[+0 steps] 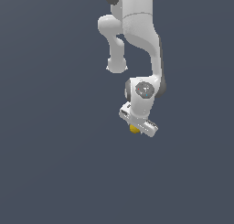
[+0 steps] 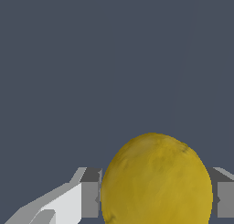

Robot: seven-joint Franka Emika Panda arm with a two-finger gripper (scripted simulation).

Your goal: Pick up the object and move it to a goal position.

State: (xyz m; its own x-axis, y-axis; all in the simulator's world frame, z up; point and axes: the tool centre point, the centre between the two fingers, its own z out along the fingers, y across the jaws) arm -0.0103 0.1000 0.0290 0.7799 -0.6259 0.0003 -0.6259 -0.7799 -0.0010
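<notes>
Tool point(image 2: 155, 198) holding yellow lump point(image 2: 156, 182) between 2 fingers point(image 2: 90, 193). Round, smooth lump might slip out if tool moves fast.

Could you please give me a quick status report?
White claw shut on small yellow lemon-like lump. Lump sits between both fingers. Nothing visible in the way.

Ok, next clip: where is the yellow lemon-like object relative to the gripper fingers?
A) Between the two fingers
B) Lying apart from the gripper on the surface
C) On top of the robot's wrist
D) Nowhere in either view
A: in the wrist view the yellow object fills the gap, with a grey finger against each side; the exterior view shows it tucked under the gripper.
</notes>
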